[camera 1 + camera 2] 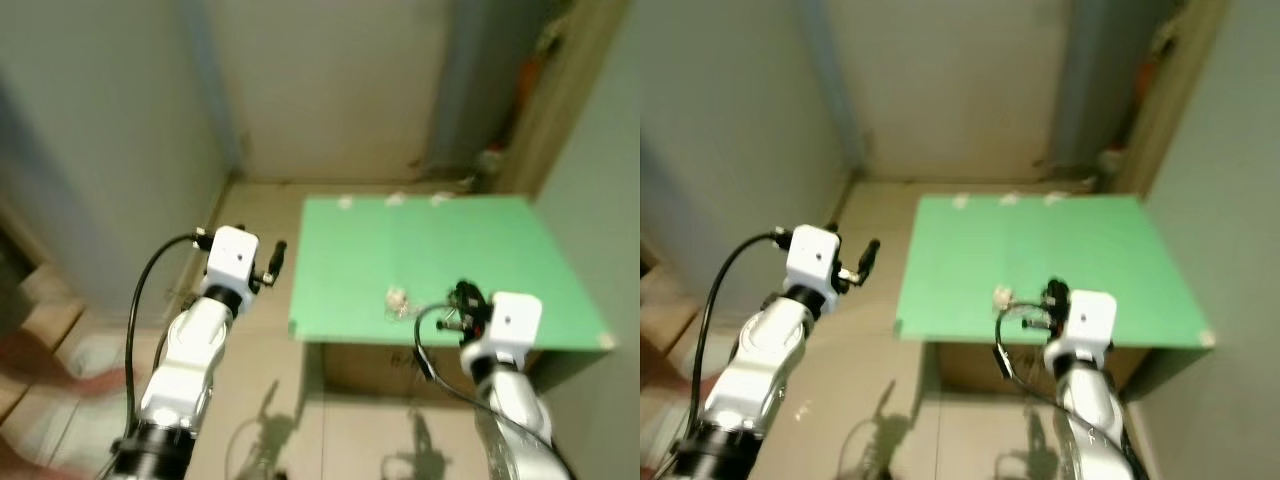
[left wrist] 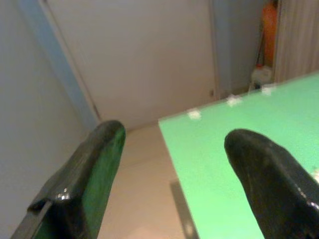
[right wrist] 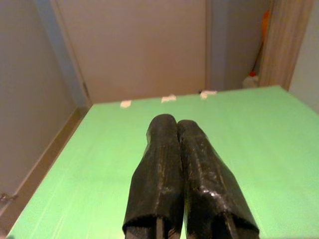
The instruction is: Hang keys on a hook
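- Approaching small pale key bunch (image 1: 398,300) lying low-centre on flat green tabletop (image 1: 440,240); right gripper (image 3: 177,134) pressed closed, empty.
- Hovering left of frame, left gripper (image 1: 277,256) spread open.
- Next, probably: parting fingers, descending onto keys.

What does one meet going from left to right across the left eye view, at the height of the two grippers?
Left gripper over the beige floor → small pale keys on the green tabletop → right gripper.
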Tool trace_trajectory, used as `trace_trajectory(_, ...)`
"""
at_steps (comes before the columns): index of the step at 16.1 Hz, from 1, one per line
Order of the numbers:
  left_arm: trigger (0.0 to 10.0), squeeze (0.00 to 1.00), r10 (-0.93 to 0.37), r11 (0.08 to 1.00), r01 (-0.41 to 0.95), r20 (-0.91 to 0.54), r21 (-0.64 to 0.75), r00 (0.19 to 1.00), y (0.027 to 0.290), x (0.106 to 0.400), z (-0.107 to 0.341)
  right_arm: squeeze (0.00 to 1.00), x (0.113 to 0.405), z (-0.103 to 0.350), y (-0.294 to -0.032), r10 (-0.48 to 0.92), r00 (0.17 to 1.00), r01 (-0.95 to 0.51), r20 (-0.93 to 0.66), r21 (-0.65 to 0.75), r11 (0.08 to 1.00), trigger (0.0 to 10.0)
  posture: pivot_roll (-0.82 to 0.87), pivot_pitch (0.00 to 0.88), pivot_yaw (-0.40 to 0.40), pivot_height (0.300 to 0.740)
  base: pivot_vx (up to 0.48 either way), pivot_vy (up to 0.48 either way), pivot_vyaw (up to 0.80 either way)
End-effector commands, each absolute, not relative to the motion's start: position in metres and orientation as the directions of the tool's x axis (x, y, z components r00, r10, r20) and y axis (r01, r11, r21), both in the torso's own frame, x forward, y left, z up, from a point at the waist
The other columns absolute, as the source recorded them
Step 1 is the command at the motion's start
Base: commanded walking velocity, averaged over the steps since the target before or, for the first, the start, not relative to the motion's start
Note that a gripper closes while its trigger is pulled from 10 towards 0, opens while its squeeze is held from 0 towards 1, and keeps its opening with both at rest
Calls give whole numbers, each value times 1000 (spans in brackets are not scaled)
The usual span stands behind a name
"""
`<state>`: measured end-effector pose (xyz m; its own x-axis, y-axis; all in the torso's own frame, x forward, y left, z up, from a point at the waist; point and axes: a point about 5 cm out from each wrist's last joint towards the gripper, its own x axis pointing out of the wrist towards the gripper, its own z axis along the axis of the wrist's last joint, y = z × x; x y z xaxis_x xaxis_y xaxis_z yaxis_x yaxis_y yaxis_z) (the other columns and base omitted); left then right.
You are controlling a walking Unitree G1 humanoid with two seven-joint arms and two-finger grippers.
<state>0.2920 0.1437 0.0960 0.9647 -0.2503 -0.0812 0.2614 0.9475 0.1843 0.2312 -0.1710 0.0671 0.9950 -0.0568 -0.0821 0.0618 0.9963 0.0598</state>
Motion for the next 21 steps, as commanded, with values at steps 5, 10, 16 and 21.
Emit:
trace_trajectory(5,10000,0,-276,939,285,-72,195,959,142,295,98,0,229,63,-173,-52,994,58,-99,58,997,10000,-173,0,68,740,-280,0,0)
trace_trajectory(10,10000,0,-277,938,287,-78,193,958,143,296,95,0,230,63,-171,-41,994,47,-98,53,997,10000,-171,0,68,740,-278,0,0)
trace_trajectory(16,10000,0,-273,933,281,-65,224,960,141,298,93,0,236,63,-173,-42,994,46,-99,41,998,10000,-173,0,59,740,-139,0,0)
trace_trajectory(21,10000,0,-330,920,337,-71,200,941,135,296,92,0,238,62,-170,-20,994,26,-105,58,998,10000,-175,0,64,740,0,282,-456)
